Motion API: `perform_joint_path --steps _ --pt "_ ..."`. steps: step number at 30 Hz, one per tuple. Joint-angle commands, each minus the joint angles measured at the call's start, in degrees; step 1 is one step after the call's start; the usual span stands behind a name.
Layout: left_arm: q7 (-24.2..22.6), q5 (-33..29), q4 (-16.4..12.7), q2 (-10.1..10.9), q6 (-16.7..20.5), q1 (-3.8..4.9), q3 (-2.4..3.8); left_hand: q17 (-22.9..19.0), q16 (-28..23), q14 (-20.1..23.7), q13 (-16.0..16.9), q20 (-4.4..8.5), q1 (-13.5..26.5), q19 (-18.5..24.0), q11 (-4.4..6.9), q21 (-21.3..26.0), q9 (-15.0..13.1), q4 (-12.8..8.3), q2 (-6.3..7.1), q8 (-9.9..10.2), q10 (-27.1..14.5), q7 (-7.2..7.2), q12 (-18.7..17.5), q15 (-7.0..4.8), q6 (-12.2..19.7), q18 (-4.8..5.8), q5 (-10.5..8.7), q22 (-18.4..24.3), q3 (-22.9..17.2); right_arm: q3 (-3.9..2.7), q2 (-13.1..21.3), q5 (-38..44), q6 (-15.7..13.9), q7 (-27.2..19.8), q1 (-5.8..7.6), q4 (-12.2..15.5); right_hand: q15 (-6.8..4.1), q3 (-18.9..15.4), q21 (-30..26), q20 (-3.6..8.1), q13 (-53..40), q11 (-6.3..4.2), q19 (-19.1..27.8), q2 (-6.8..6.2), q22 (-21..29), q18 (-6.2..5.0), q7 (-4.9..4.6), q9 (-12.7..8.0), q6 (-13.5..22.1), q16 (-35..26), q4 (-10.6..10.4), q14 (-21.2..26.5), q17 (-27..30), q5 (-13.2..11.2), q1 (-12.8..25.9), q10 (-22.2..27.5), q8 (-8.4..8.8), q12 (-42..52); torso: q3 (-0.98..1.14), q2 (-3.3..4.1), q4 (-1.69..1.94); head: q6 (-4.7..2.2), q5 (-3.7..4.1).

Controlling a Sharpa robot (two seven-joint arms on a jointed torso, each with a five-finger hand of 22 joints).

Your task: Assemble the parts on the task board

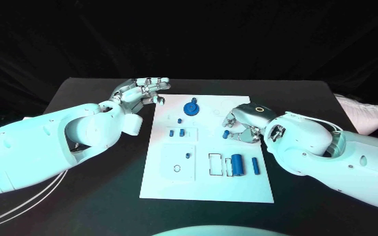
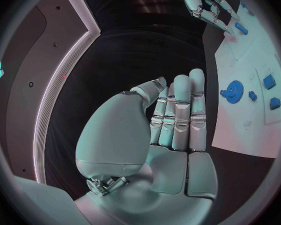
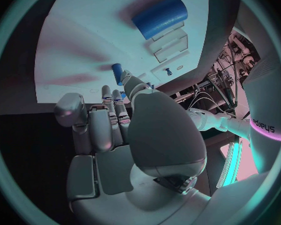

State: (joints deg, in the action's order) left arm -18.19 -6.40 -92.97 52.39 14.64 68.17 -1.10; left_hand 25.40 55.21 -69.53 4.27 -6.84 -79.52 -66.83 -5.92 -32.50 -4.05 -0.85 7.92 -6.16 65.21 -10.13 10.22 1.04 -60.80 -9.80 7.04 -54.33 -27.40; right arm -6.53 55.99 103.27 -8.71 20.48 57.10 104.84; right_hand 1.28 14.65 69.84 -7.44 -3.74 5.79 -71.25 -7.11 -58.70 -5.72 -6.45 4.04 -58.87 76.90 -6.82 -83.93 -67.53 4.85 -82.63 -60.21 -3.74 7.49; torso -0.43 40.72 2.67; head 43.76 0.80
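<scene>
The white task board (image 1: 206,189) lies in the middle of the table. On it are a blue gear (image 1: 192,107), a blue cylinder (image 1: 237,164) with a slim blue bar (image 1: 255,164) beside it, and small blue parts (image 1: 172,133). My right hand (image 1: 242,124) reaches down at the board's right side. Its thumb and fingertips (image 3: 125,80) close around a small blue part (image 3: 117,71), (image 1: 226,134) that stands on the board. My left hand (image 1: 146,91) hovers at the board's far left corner with straight fingers (image 2: 181,102) and holds nothing. The gear (image 2: 233,91) lies beside it.
Outlined slots (image 1: 215,163) and a small blue peg (image 1: 189,154) sit in the board's near half. The black table (image 1: 94,192) runs bare on both sides of the board. A pale cloth-like object (image 1: 358,110) lies at the table's right edge.
</scene>
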Motion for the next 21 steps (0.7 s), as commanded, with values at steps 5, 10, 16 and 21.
perform_joint_path --steps 5,10,16,21 --pt "-0.19 -0.17 -0.16 -0.08 -1.18 0.00 0.02 -0.06 0.31 0.02 -0.09 0.36 -0.45 -0.19 -0.06 0.16 0.08 -0.48 -0.15 -0.34 -0.50 -0.13 0.39 -0.20 0.26 -0.65 0.35 0.07 0.01 0.07 -1.06 0.07 3.23 -0.26 -0.19 -0.72 -1.25 0.98 0.15 1.14 0.12 -1.12 -0.36 0.76 -0.51 -0.92 -0.61 0.31 -2.64 -0.17 -1.07 -1.96 -0.16 0.36 -0.25 -2.56 -0.70 0.70 0.02 0.05 -0.03 0.29 -0.01" --pt "-0.18 -0.17 -0.17 -0.08 -1.19 0.00 0.02 -0.06 0.31 0.02 -0.09 0.36 -0.45 -0.19 -0.06 0.16 0.08 -0.48 -0.15 -0.34 -0.50 -0.13 0.39 -0.20 0.26 -0.65 0.35 0.07 0.01 0.11 -1.77 -0.23 3.70 -0.55 -0.32 -1.28 -1.44 1.82 0.51 1.41 0.13 -1.38 -0.78 1.10 -1.05 -0.77 -0.56 0.43 -4.08 0.00 -1.41 -2.08 -0.36 0.68 -0.53 -4.11 -0.90 0.81 0.07 0.02 -0.01 0.41 -0.12" --pt "-0.17 -0.17 -0.17 -0.07 -1.19 0.00 0.02 -0.06 0.31 0.02 -0.09 0.36 -0.45 -0.19 -0.06 0.16 0.08 -0.48 -0.15 -0.34 -0.50 -0.13 0.39 -0.20 0.26 -0.65 0.35 0.07 0.01 0.16 -2.48 -0.17 3.90 -0.71 -0.53 -1.95 -1.66 2.90 0.94 1.62 0.09 -1.69 -1.21 1.50 -1.66 -0.64 -0.47 0.58 -5.51 0.26 -1.48 -2.21 -0.71 0.75 -1.09 -5.81 -1.13 0.77 0.06 0.03 -0.05 0.57 -0.22" --pt "-0.15 -0.17 -0.16 -0.09 -1.22 0.00 0.02 -0.06 0.31 0.02 -0.09 0.36 -0.45 -0.19 -0.06 0.16 0.08 -0.48 -0.15 -0.34 -0.50 -0.13 0.39 -0.20 0.26 -0.65 0.35 0.07 0.01 0.19 -2.86 0.29 3.51 -0.43 -0.64 -2.56 -1.98 4.53 1.53 1.90 0.05 -2.02 -1.73 2.27 -2.48 -0.49 -0.33 0.77 -6.86 0.69 -1.03 -2.38 -1.31 -0.54 -2.22 -7.41 -1.43 0.59 0.05 -0.01 -0.04 0.61 -0.24"
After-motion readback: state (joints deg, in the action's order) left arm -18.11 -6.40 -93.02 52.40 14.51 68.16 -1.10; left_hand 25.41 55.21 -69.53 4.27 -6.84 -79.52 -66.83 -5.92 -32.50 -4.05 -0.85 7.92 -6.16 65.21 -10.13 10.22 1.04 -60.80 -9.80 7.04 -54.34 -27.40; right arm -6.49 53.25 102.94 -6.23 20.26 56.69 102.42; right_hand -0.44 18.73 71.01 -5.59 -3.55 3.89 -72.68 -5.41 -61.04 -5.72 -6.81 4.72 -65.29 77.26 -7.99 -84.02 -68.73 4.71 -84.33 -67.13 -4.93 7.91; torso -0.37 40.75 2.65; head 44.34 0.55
